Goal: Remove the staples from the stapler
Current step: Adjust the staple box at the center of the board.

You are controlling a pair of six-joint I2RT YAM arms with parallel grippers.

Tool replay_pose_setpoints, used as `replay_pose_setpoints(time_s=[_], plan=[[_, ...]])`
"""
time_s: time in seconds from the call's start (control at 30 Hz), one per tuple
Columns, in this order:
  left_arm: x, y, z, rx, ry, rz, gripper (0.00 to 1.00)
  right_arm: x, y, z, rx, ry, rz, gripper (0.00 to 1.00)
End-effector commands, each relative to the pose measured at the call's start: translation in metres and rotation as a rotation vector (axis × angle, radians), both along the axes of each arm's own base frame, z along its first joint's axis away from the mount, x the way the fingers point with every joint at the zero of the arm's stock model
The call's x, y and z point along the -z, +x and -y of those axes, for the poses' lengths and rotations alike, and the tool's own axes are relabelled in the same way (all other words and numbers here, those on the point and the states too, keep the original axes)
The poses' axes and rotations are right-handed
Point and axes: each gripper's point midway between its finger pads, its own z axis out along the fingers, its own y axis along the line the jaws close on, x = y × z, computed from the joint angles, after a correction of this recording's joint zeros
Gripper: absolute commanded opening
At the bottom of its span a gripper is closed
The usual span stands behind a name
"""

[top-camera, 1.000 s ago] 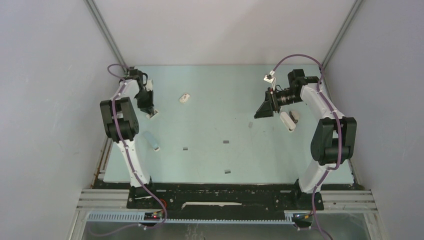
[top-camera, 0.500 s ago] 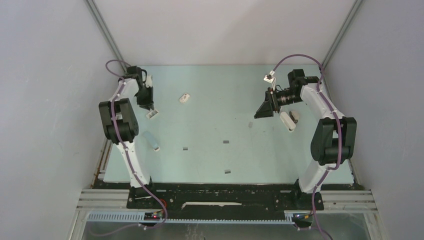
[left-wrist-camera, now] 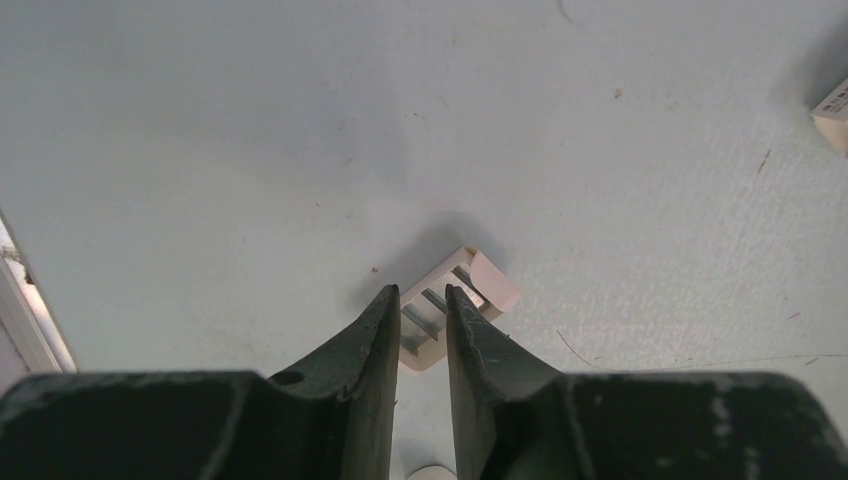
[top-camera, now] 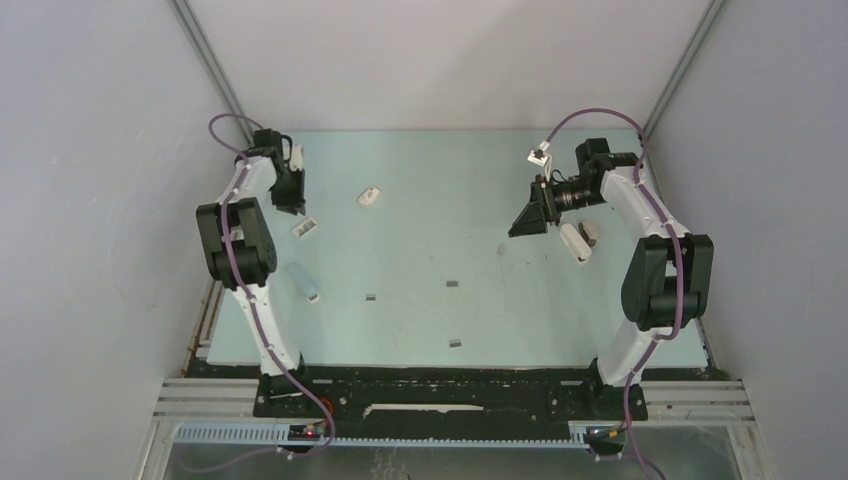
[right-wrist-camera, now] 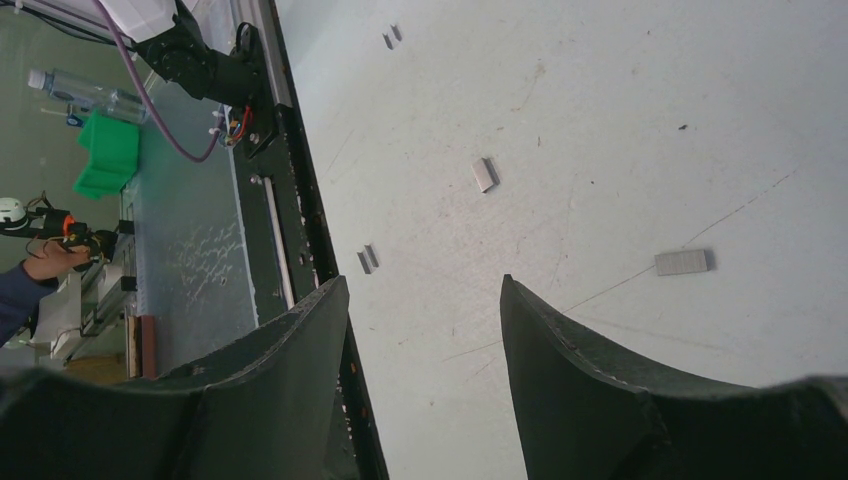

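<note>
A small cream box lies on the table, top open, with grey metal strips inside. In the top view this box (top-camera: 304,228) sits just in front of my left gripper (top-camera: 291,200). My left gripper (left-wrist-camera: 421,292) hovers over its near end with the jaws a narrow gap apart and nothing between them. Loose staples (top-camera: 452,284) lie scattered mid-table, and a strip of staples (right-wrist-camera: 683,262) shows in the right wrist view. My right gripper (top-camera: 527,218) hangs open above the table, its jaws (right-wrist-camera: 420,282) wide and empty. A white stapler (top-camera: 575,242) lies beside it.
A small white-and-red box (top-camera: 369,196) lies at the back, and this box (left-wrist-camera: 835,115) also shows at the right edge of the left wrist view. A pale blue stapler (top-camera: 303,282) lies near the left arm. The black rail (right-wrist-camera: 300,200) marks the table's near edge.
My left gripper has lifted and drawn back a little from the cream box, which stays on the table. Its jaws have parted slightly. The right arm has not moved.
</note>
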Motion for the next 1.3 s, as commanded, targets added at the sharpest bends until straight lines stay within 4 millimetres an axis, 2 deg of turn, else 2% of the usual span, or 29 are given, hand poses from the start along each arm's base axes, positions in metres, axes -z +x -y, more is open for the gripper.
replay_pose_setpoints(time_s=[0.0,0.37,0.53,0.87,0.97,1.1,1.27], plan=[[0.002,0.004,0.002,0.034,0.001,-0.011,0.29,-0.012,0.004,0.0,-0.007,0.01,0.045,0.66],[0.013,0.001,0.003,0.035,-0.009,-0.054,0.25,-0.011,0.005,0.001,-0.005,0.007,0.042,0.66],[0.016,0.001,0.003,0.028,-0.01,-0.064,0.14,-0.012,0.004,0.001,-0.005,0.007,0.045,0.66],[0.017,-0.001,0.004,0.029,-0.009,-0.071,0.19,-0.013,0.005,0.0,-0.006,0.009,0.045,0.66],[0.019,-0.003,0.006,0.032,-0.014,-0.076,0.14,-0.013,0.004,0.0,-0.006,0.01,0.045,0.66],[0.021,-0.007,0.011,0.041,-0.033,-0.084,0.01,-0.013,0.004,0.0,-0.007,0.009,0.047,0.66],[0.018,-0.015,0.02,0.064,-0.051,-0.07,0.0,-0.014,0.004,0.0,-0.008,0.011,0.049,0.65]])
